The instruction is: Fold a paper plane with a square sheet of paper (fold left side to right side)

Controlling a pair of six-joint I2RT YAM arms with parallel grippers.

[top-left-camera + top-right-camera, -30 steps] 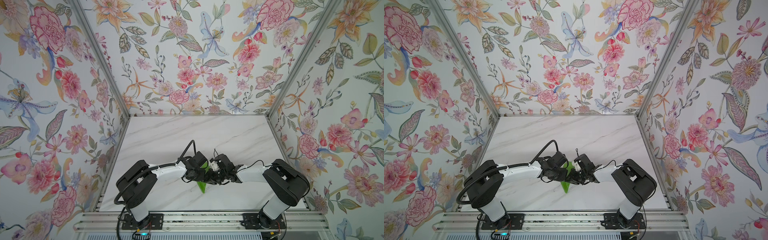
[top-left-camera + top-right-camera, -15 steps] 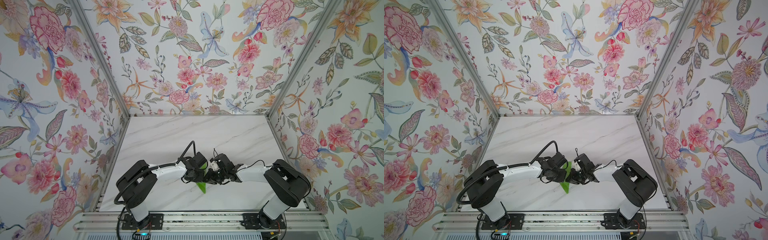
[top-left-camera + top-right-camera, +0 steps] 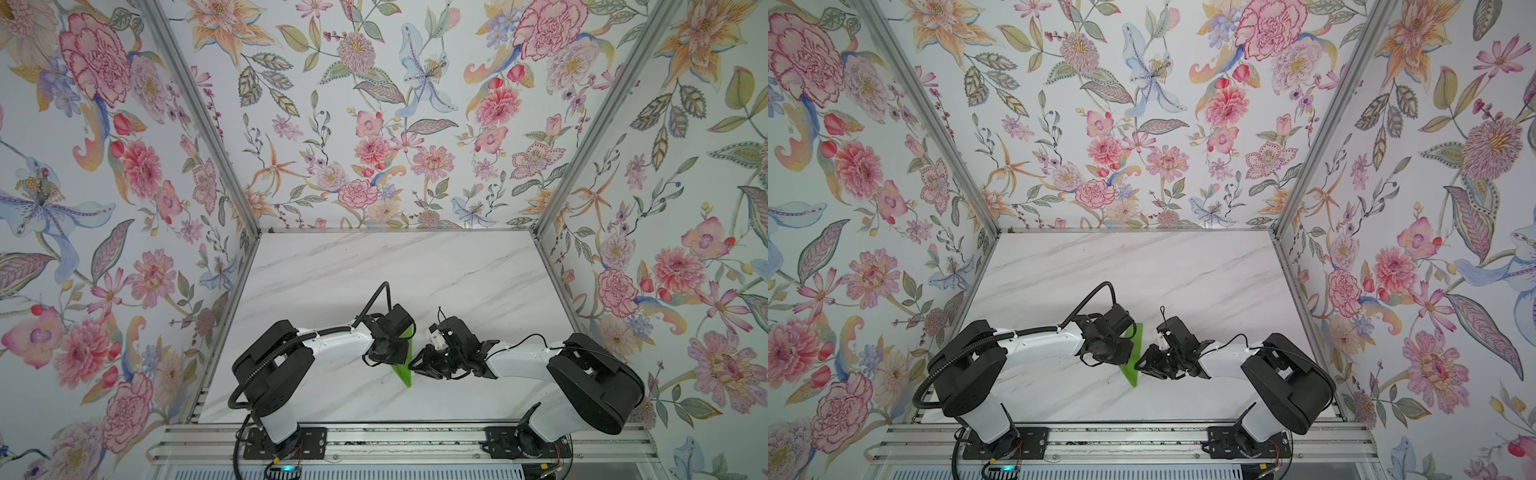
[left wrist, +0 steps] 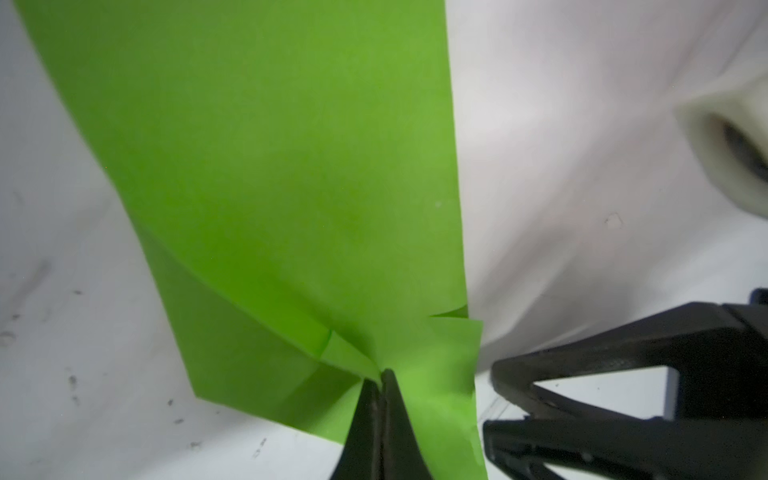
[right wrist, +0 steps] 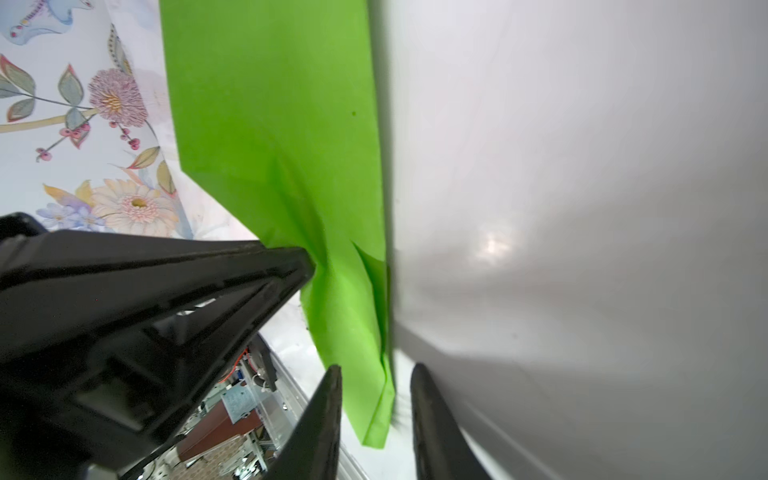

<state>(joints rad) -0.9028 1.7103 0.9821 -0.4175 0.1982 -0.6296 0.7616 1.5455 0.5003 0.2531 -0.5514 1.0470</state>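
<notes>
left pincer [image 4: 380, 376] pinches green paper [image 4: 291, 166]; right pincer [image 5: 377, 368] gapes astride its edge.

1. Left arm [image 3: 332, 343]: white link shells between bulky, rounded black joint housings.
2. A ribbed black conduit [image 3: 234, 397] runs from its base; a smooth black cable [image 3: 372, 296] reaches its wrist.
3. Right arm [image 3: 515, 365]: same white and black, with a thin black wire [image 3: 524, 337].
4. Black base plates [image 3: 311, 442] carry red and black wiring; a teal light [image 3: 286, 468] marks the left one.
5. Fingers [image 4: 602, 345]: matte black, tapered, with triangular cut-outs.
</notes>
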